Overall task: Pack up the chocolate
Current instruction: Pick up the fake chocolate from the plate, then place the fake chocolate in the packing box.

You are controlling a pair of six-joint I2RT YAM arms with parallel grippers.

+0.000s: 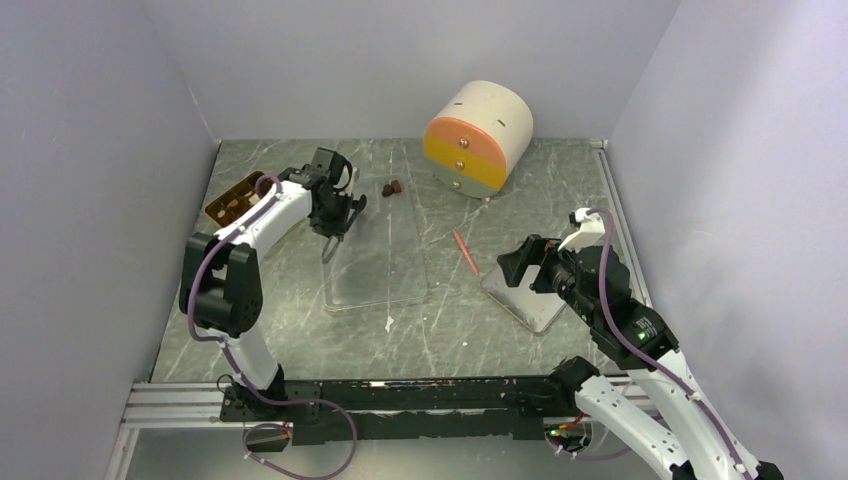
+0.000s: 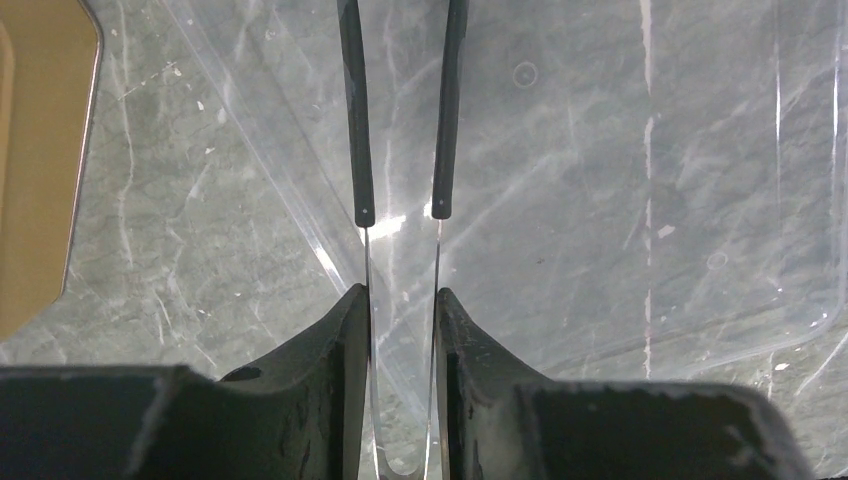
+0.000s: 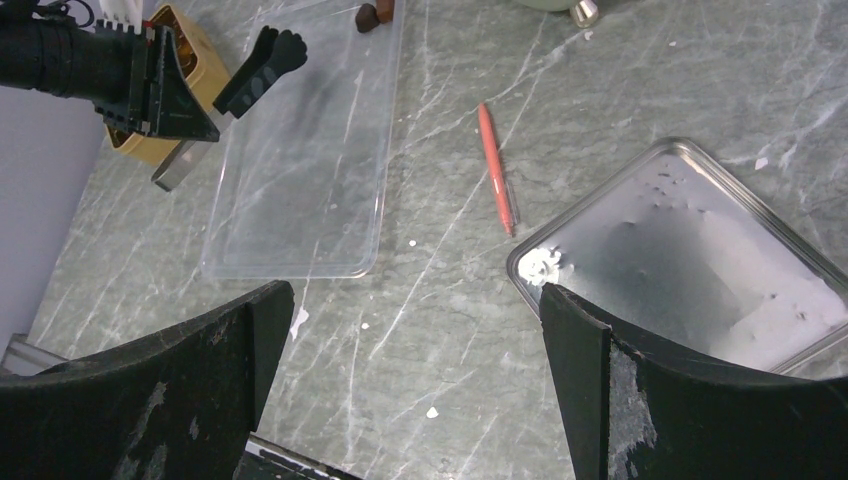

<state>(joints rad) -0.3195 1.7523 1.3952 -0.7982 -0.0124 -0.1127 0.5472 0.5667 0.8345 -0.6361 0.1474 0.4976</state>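
Two dark brown chocolate pieces (image 1: 393, 187) lie at the far edge of a clear plastic tray (image 1: 375, 250); they also show in the right wrist view (image 3: 372, 13). A golden-brown compartmented tray (image 1: 232, 200) at the far left holds a few dark pieces. My left gripper (image 1: 335, 222) hovers over the clear tray's left part, shut on metal tongs (image 2: 357, 150) with black tips, which hold nothing. My right gripper (image 1: 520, 262) is open and empty above the table, beside a metal tray (image 1: 527, 297).
A thin orange-red stick (image 1: 462, 251) lies between the clear tray and the metal tray. A cream round container (image 1: 478, 138) with orange and yellow drawers stands at the back. Walls close in the left, back and right sides.
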